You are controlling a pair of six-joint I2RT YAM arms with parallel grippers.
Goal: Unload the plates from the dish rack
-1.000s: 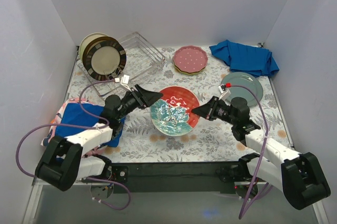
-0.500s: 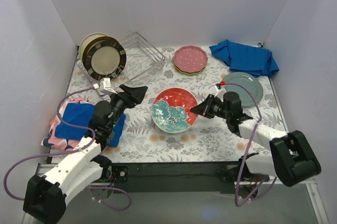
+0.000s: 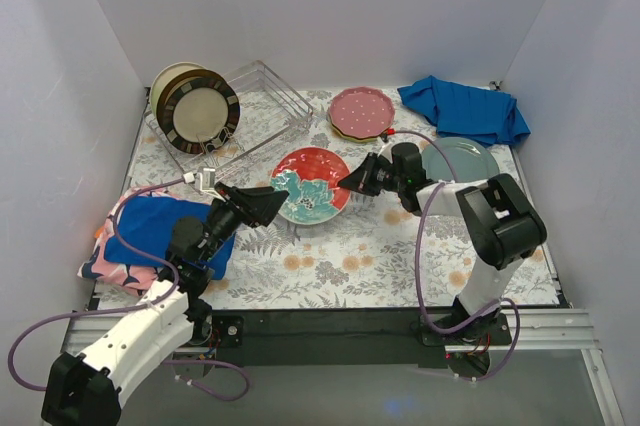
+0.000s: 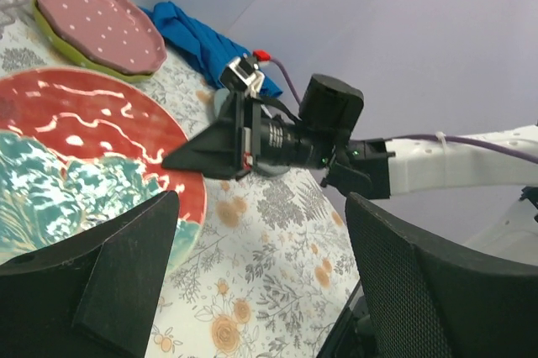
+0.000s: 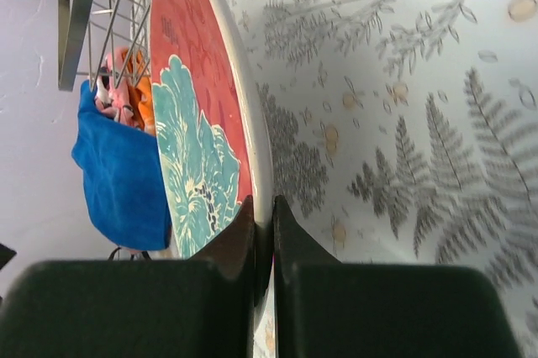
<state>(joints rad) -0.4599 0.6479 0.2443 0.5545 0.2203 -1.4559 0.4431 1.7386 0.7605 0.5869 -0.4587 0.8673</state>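
My right gripper [image 3: 352, 181] is shut on the right rim of the teal-red floral plate [image 3: 310, 184] and holds it tilted just above the table's middle. In the right wrist view the fingertips [image 5: 248, 211] pinch the plate [image 5: 197, 123] at its edge. My left gripper [image 3: 272, 204] is open and empty, just left of the plate's near edge; its view shows the plate [image 4: 84, 156] and the right gripper [image 4: 210, 152]. The wire dish rack [image 3: 265, 106] at the back left holds a dark-rimmed plate [image 3: 200, 111] with a cream plate [image 3: 168, 79] behind it.
A pink plate [image 3: 362, 113] lies on a lime-green one at the back middle. A grey-teal plate [image 3: 465, 161] lies at the right. A blue cloth [image 3: 465, 106] is bunched at the back right, another blue cloth [image 3: 160, 231] at the front left.
My right gripper has carried the floral plate toward the back and left. My left arm has drawn back from the plate toward the near left, jaws still open.
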